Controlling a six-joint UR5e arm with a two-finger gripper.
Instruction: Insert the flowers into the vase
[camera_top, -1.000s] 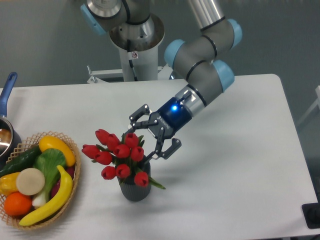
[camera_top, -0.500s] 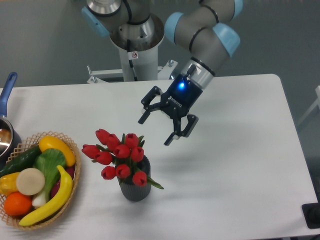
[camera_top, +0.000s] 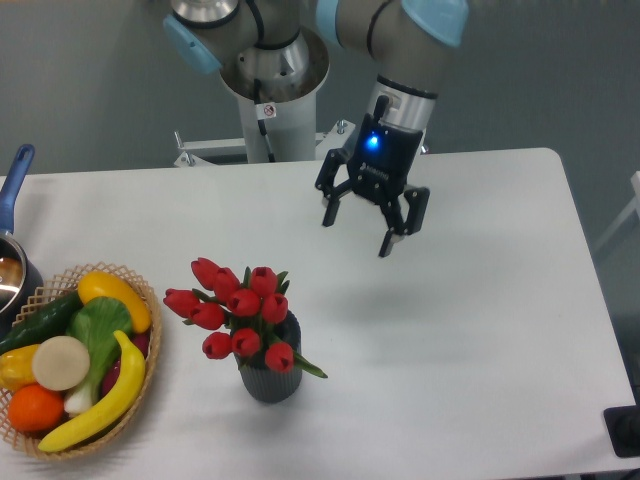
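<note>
The flowers, a bunch of red closed tulips with green leaves, stand with their stems inside the vase, a small dark grey ribbed cylinder near the table's front middle. The heads lean to the left over the rim. My gripper hangs open and empty above the table's middle, up and to the right of the flowers and well apart from them.
A wicker basket with toy fruit and vegetables sits at the front left. A pot with a blue handle is at the left edge. The robot's base column stands behind the white table. A dark object is at the front right corner.
My open gripper has lifted away from the flowers and moved up and to the right, turning to point down. The flowers stay in the vase.
</note>
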